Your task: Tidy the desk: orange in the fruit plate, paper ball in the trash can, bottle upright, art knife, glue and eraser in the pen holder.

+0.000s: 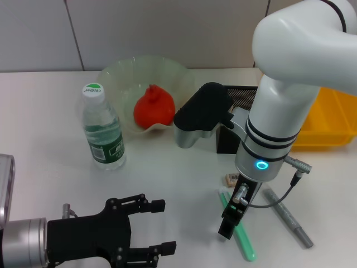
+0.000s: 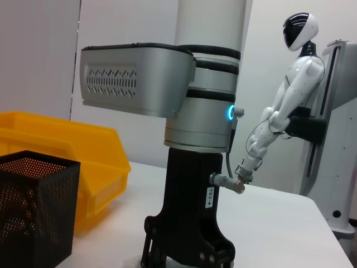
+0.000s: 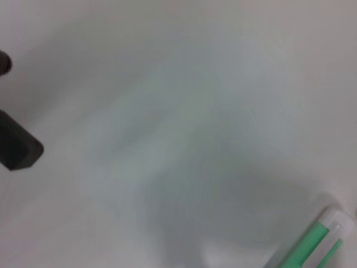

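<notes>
The orange (image 1: 152,107) lies in the pale-green fruit plate (image 1: 120,75) at the back. Left of it the bottle (image 1: 103,131) stands upright, white cap on top. The black mesh pen holder (image 1: 244,96) (image 2: 33,206) sits behind my right arm, with the yellow trash can (image 1: 330,120) (image 2: 67,151) to its right. My right gripper (image 1: 228,223) points down onto a slim green stick (image 1: 241,231) (image 3: 312,245). The eraser (image 1: 231,179) and a grey pen-shaped tool (image 1: 287,216) lie close by. I cannot tell which of the two is the art knife or the glue. My left gripper (image 1: 162,226) hovers open at the front left. The paper ball is out of view.
A black and silver block (image 1: 198,120) of my right arm hangs between the fruit plate and the pen holder. In the left wrist view a white humanoid figure (image 2: 290,100) stands beyond the table's far edge.
</notes>
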`<act>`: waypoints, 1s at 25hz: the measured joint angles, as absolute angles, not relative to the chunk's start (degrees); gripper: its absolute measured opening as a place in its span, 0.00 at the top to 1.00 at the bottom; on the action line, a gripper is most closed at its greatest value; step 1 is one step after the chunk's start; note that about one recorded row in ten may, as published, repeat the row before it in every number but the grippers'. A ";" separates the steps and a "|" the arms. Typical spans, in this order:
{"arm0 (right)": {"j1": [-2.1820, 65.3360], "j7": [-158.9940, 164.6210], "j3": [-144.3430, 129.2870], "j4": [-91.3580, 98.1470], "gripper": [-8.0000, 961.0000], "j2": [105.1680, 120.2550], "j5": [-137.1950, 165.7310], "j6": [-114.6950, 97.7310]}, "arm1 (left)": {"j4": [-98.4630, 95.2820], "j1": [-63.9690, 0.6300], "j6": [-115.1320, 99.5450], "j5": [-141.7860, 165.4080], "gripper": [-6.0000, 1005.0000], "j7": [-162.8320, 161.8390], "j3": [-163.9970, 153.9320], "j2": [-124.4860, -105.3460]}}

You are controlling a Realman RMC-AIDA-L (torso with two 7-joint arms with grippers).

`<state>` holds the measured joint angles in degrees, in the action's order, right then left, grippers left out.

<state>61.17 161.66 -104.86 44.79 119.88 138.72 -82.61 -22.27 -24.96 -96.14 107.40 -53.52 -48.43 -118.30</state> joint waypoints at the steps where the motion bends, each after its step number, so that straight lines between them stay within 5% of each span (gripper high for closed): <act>1: 61.17 161.68 -104.86 44.88 0.21 119.88 138.79 -82.61 | -22.31 -25.00 -96.14 107.39 0.21 -53.56 -48.43 -118.30; 14: 61.15 161.71 -104.94 44.66 0.22 119.88 138.83 -82.61 | -22.26 -25.05 -96.15 107.22 0.21 -53.55 -48.43 -118.37; 25: 60.73 161.83 -106.17 44.85 0.34 119.88 138.69 -82.64 | -22.08 -24.98 -96.16 107.30 0.21 -53.52 -48.43 -118.39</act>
